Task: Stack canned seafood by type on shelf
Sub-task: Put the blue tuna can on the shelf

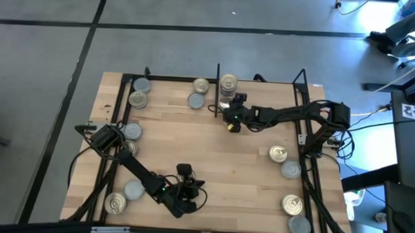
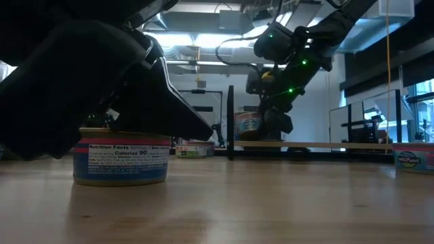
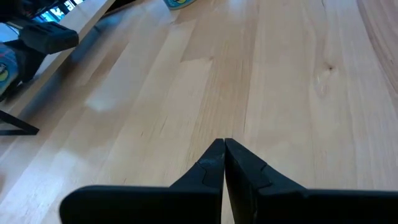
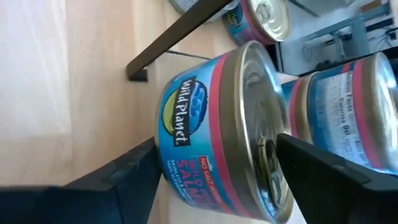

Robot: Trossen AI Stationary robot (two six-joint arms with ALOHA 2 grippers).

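Salmon tin tilted, axis off vertical

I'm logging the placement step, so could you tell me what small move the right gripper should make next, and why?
Probably set the tin down flat: the right gripper has its fingers spread on both sides of the Wild Planet salmon tin, which is still tilted by the shelf's black divider.

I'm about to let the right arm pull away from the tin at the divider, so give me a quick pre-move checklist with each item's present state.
1. Right gripper open around the salmon tin: ok, fingers stand either side of it.
2. Fingers clear of the tin's wall: cannot tell.
3. Tin resting on the shelf beside the black divider: not yet.
4. Neighbouring tin apart from it: ok, close beside.
5. Left gripper shut and empty, parked at the near edge: ok.
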